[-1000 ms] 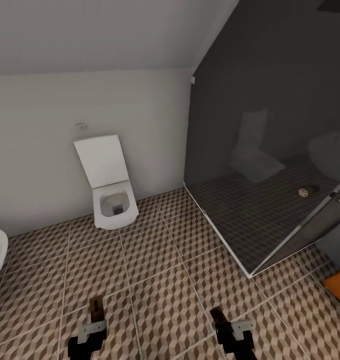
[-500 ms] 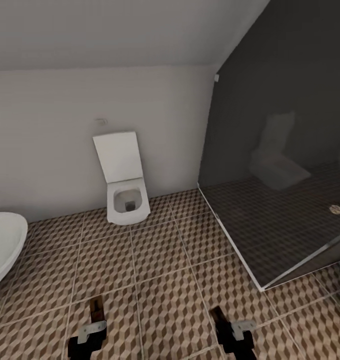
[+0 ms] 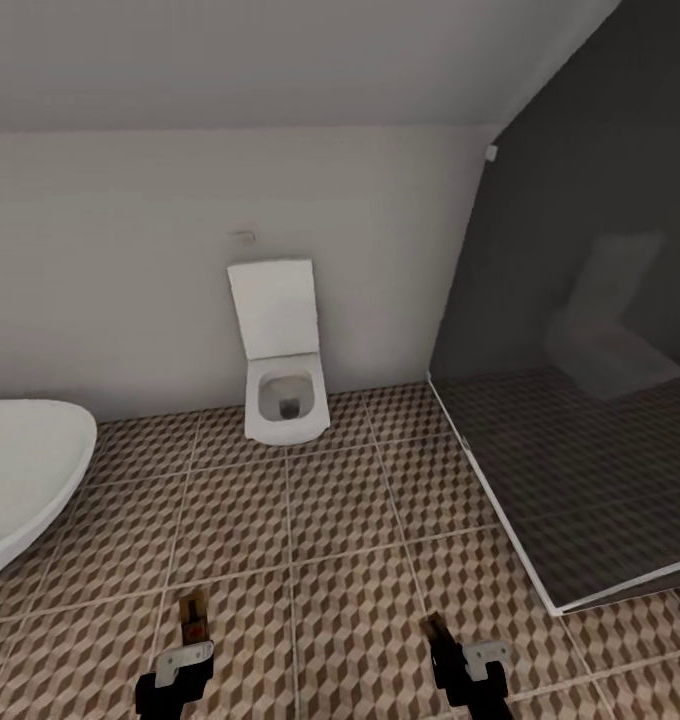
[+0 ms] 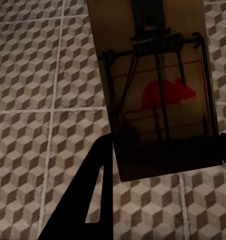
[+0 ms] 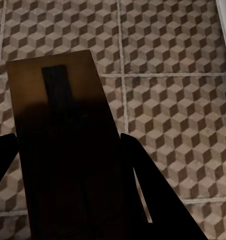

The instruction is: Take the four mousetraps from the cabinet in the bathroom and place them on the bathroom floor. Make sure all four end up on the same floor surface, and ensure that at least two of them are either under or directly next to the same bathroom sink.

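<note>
As we look down from the head camera, a white sink [image 3: 25, 480] bulges in at about nine o'clock, and our left gripper [image 3: 192, 630] at seven o'clock is clamped on a mousetrap [image 3: 192, 617], its long axis running away from us toward twelve o'clock. From the left wrist camera we see that mousetrap [image 4: 157, 90] face-on, red mouse mark and dark wire spring showing, its near end pinched between the two dark fingers [image 4: 95, 197]. At twelve o'clock a white toilet [image 3: 283, 380] stands against the pale wall with its lid up, over the bathroom floor [image 3: 340, 500] of cube-patterned tiles. Our right gripper [image 3: 442, 640] at five o'clock is likewise closed on a second mousetrap [image 3: 438, 630], which also points away from us, tipped slightly toward eleven. Through the right wrist camera we get its shadowed top face, held between the fingers [image 5: 152, 195] above the tiles. At three o'clock stands the dark glass shower enclosure [image 3: 590, 400].
</note>
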Available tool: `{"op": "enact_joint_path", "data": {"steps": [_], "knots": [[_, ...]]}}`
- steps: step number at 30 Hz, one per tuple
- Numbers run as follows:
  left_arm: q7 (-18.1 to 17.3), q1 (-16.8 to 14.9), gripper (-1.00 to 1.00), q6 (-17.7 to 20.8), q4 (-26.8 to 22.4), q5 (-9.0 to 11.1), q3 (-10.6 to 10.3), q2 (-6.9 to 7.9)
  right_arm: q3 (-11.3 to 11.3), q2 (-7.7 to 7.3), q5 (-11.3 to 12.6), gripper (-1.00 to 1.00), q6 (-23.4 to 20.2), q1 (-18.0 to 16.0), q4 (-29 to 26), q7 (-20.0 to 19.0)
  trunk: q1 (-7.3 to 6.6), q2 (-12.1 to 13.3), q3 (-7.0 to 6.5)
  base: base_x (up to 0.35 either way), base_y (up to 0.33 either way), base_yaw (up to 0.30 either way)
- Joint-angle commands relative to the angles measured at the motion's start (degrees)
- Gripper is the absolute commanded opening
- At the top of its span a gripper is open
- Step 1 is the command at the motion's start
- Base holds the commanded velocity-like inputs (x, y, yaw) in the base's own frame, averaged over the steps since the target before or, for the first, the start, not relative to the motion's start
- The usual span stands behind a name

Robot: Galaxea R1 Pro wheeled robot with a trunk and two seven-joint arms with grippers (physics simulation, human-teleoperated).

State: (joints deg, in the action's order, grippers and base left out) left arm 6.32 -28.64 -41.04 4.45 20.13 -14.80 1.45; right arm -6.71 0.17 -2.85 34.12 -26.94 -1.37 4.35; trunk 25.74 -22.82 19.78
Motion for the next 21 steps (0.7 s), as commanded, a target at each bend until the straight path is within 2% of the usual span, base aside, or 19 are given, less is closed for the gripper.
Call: {"op": "enact_joint_path", "data": {"steps": [1, 7, 14, 21], "knots": [[0.45, -0.10, -1.00, -0.26, 0.21, -0.09, -0.49, -0.02, -0.32, 0.00, -0.23, -1.00, 0.15, -0.04, 0.05, 0.47, 0.04, -0.10, 0.14, 0.121, 0.000, 0.236], [0.45, -0.10, -1.00, -0.26, 0.21, -0.09, -0.49, -0.03, -0.32, 0.00, -0.23, -1.00, 0.16, -0.04, 0.05, 0.42, 0.04, -0.10, 0.46, 0.128, -0.007, 0.236], [0.45, -0.10, -1.00, -0.26, 0.21, -0.09, -0.49, -0.04, -0.32, 0.00, -0.23, -1.00, 0.14, -0.04, 0.05, 0.37, 0.04, -0.10, 0.84, 0.139, -0.098, 0.214], [0.45, -0.10, -1.00, -0.25, 0.21, -0.09, -0.49, -0.04, -0.32, 0.00, -0.23, -1.00, 0.21, -0.04, 0.05, 0.31, 0.04, -0.10, 0.93, 0.141, -0.119, 0.041]]}}
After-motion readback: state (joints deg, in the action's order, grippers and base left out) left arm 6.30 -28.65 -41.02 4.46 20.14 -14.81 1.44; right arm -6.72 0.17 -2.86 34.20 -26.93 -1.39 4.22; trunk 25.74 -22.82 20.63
